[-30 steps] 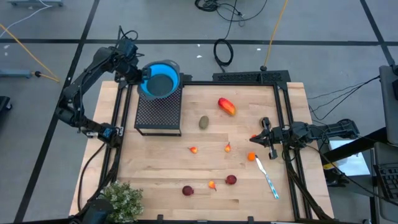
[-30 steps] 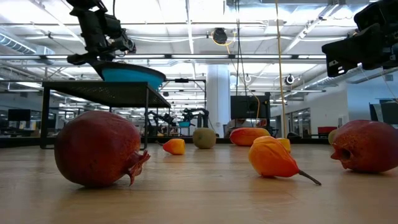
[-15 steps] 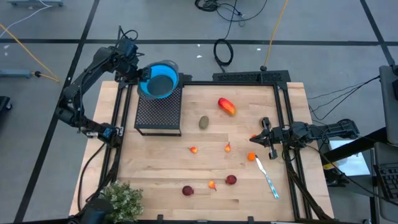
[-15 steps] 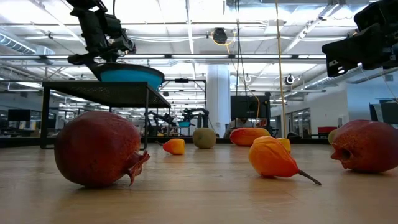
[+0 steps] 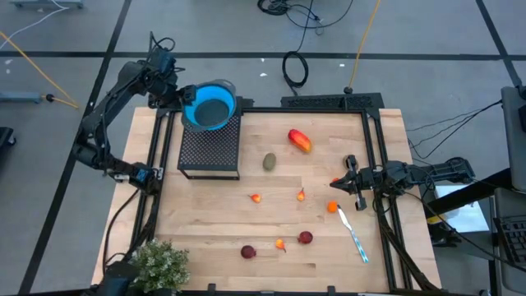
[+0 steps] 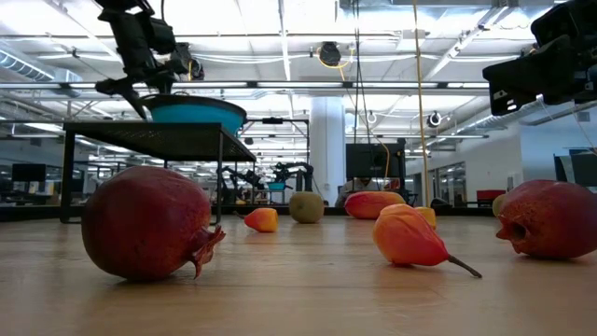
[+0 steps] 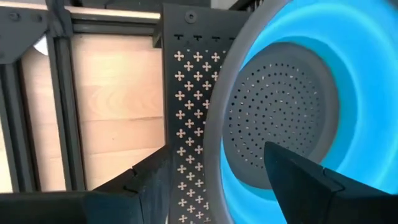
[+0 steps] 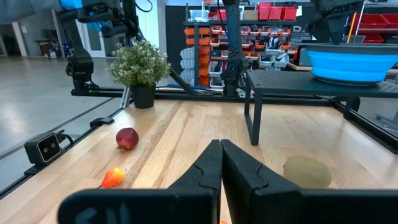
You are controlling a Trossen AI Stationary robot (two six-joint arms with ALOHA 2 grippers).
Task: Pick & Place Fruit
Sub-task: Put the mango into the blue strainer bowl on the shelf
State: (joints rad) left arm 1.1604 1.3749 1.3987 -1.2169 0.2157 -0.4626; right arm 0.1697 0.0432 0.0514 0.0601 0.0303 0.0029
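Fingers, left gripper [image 7: 208,186]: standing parted, one finger outside and one inside the rim of the blue bowl [image 5: 210,105]; contact with the rim is hard to judge.
Fingers, right gripper [image 8: 221,163]: pressing together, holding nothing, hovering well above the right part of the wooden table [image 5: 214,230].
Nearest the right gripper: an orange bit [image 5: 332,207] is lying below the fingertips, with the white and blue utensil [image 5: 353,233] running from it toward the table's front edge.
Fruit, mid-table: two more orange bits [image 5: 256,197] [image 5: 301,195] and the olive-brown oval [image 5: 269,162] are lying between the arms; the red-orange oblong [image 5: 299,141] is sitting farther back.
Fruit, front: two dark red balls [image 5: 248,252] [image 5: 305,238] are flanking another orange bit [image 5: 280,244], all well apart from both grippers.
Obstacles: the perforated black stand [image 5: 209,150] is carrying the bowl, which is overhanging its rear edge; the green plant [image 5: 161,265] is occupying the front left corner.
Hidden: the bowl's interior is showing only partly in the left wrist view, cut off by the frame.
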